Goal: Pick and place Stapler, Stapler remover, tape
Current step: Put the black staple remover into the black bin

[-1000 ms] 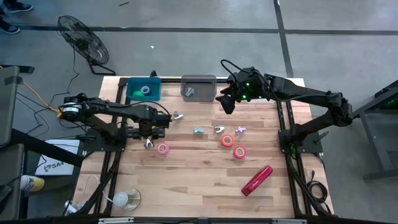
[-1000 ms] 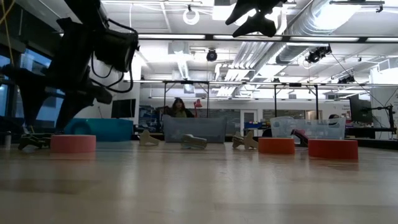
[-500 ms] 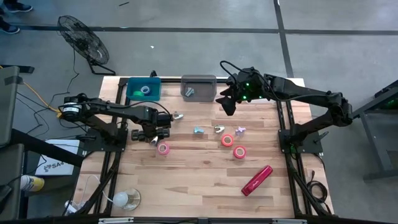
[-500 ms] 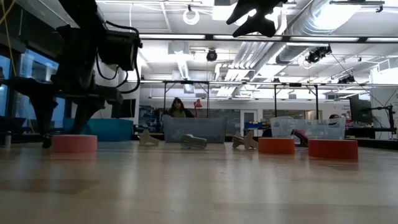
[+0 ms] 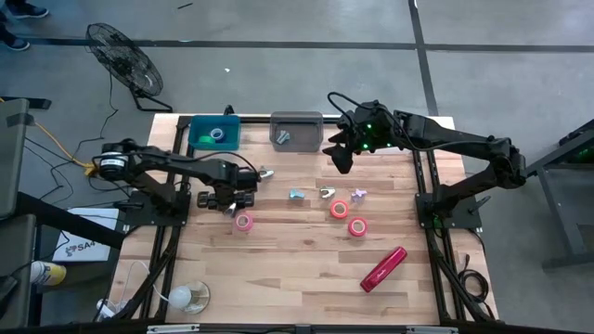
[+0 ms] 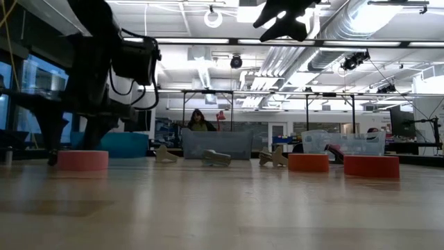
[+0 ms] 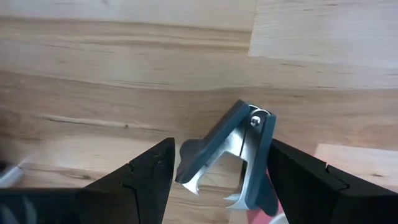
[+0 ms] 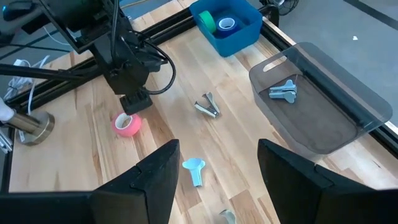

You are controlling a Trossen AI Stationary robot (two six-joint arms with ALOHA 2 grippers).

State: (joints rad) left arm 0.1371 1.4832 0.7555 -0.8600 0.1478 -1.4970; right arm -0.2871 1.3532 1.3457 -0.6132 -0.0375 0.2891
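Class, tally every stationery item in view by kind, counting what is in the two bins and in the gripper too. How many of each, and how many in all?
Stapler: 1
Tape rolls: 5 (three on the wood, two in the blue bin)
Staple removers: 6 (four loose, one in the grey bin, one in the left gripper)
Total: 12

Pale matt wood table [image 5: 297, 269], glossy red stapler [image 5: 383, 269], shiny metal-and-plastic staple remover [image 7: 233, 152].

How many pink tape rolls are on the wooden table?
3: one pink roll by the left pincer, two more together, nearer the stapler. None seems hidden.
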